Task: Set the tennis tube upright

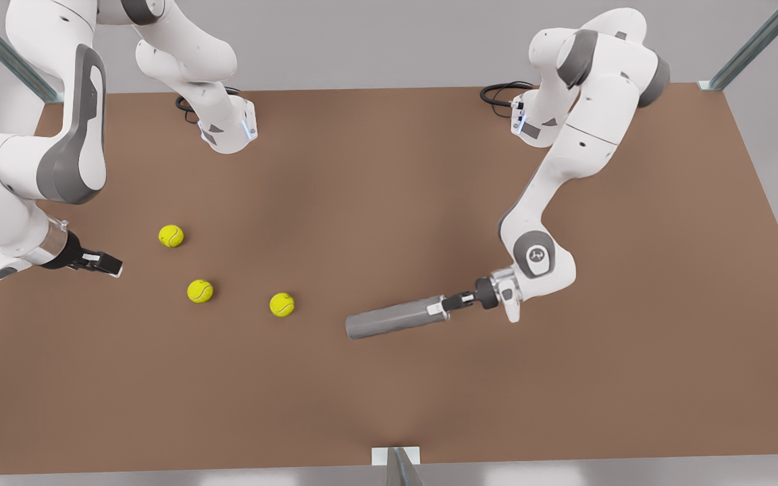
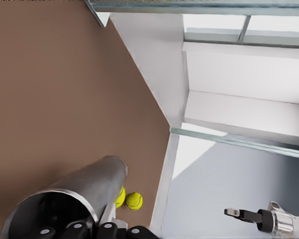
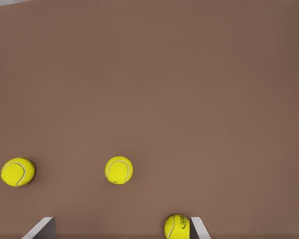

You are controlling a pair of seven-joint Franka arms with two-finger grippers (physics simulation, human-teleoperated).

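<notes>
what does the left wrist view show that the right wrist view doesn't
Left wrist view: the matte grey cylindrical tennis tube, not upright, its silver-rimmed open end gripped by the left pincer, with the right pincer farther off. Right wrist view: a third yellow-green tennis ball, seen between the right pincer's open fingers. Both: the brown table and two yellow-green tennis balls.

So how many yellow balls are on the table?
3. One lies nearest the right gripper, one sits in the middle, and one is closest to the tennis tube, all apart on the brown table.
</notes>
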